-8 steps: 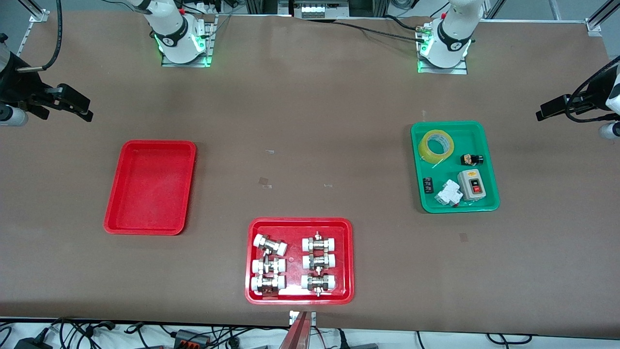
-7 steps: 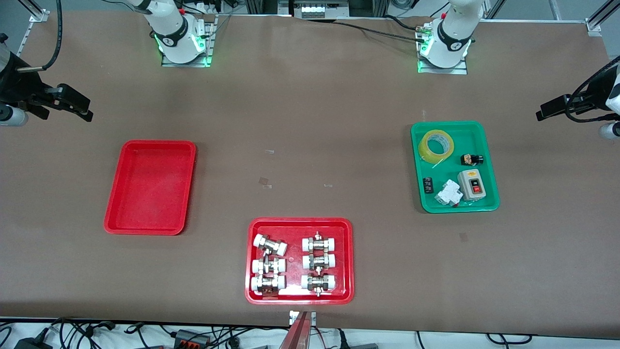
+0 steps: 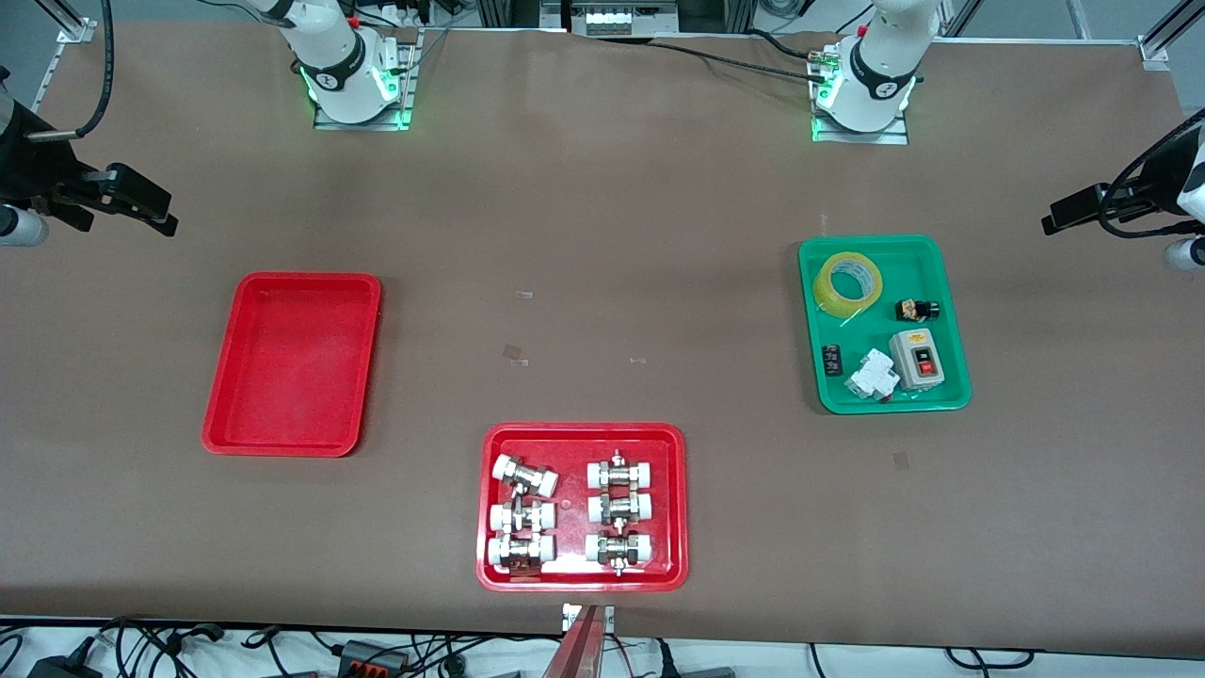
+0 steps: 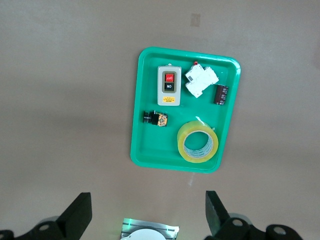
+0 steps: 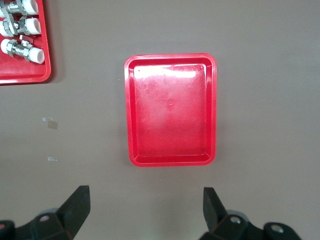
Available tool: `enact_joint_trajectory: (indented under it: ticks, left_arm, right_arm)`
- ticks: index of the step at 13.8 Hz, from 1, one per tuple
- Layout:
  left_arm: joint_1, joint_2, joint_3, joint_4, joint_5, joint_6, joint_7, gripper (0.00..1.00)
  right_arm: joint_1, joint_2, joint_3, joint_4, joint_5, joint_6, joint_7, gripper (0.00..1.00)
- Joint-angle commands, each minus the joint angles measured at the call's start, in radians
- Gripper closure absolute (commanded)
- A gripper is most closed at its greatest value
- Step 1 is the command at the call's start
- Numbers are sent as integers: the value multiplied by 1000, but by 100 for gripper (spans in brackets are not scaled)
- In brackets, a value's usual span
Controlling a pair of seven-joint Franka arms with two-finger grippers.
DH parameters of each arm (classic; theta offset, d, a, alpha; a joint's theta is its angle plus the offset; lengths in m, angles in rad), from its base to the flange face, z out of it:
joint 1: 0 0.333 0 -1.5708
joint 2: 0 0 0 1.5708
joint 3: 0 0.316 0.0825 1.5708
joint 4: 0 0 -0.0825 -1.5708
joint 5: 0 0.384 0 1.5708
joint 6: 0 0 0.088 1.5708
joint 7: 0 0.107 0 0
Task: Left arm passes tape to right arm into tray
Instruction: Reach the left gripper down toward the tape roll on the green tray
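Note:
The tape [image 3: 832,287], a yellowish roll with a white core, lies flat in the green tray [image 3: 885,407], at the tray's end farthest from the front camera. It also shows in the left wrist view [image 4: 182,142]. My left gripper [image 3: 1073,209] hangs high over the left arm's end of the table, open and empty [image 4: 148,210]. The plain red tray [image 3: 294,363] lies empty toward the right arm's end, and shows in the right wrist view [image 5: 170,120]. My right gripper [image 3: 141,200] hangs high over that end, open and empty [image 5: 146,202].
In the green tray [image 4: 137,130] are also a grey switch box [image 3: 917,359], a white breaker [image 3: 871,375] and small black parts. A red tray of metal fittings [image 3: 673,499] lies near the table's front edge, midway between the arms.
My right gripper has shifted slightly toward its own end of the table. The left gripper, the tape and the trays have not moved.

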State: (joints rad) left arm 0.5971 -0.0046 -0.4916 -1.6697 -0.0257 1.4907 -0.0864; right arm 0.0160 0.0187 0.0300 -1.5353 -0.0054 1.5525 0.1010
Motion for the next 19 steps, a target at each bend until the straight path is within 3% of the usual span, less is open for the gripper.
enact_joint_trajectory:
  ticks: [1, 7, 9, 12, 17, 19]
  left_arm:
    - [1, 49, -7, 15, -19, -13, 25, 0]
    - [7, 195, -8, -4, -13, 49, 28, 0]
    - [9, 248, -10, -89, -13, 156, 28, 0]
    - [10, 221, -11, -249, -11, 242, 27, 0]
    - [15, 190, -39, -542, -11, 535, 14, 0]
    - [12, 193, -73, -605, -13, 618, 10, 0]
  right_arm:
    - [-10, 9, 4, 20, 15, -19, -7, 0]
    - [-10, 9, 4, 20, 10, 0, 0, 0]
    - [-8, 9, 5, 17, 10, 0, -4, 0]
    - [-8, 9, 4, 14, 7, -2, -6, 0]
    - [-8, 9, 5, 6, 13, 0, -6, 0]
    - [-8, 9, 5, 6, 15, 1, -7, 0]
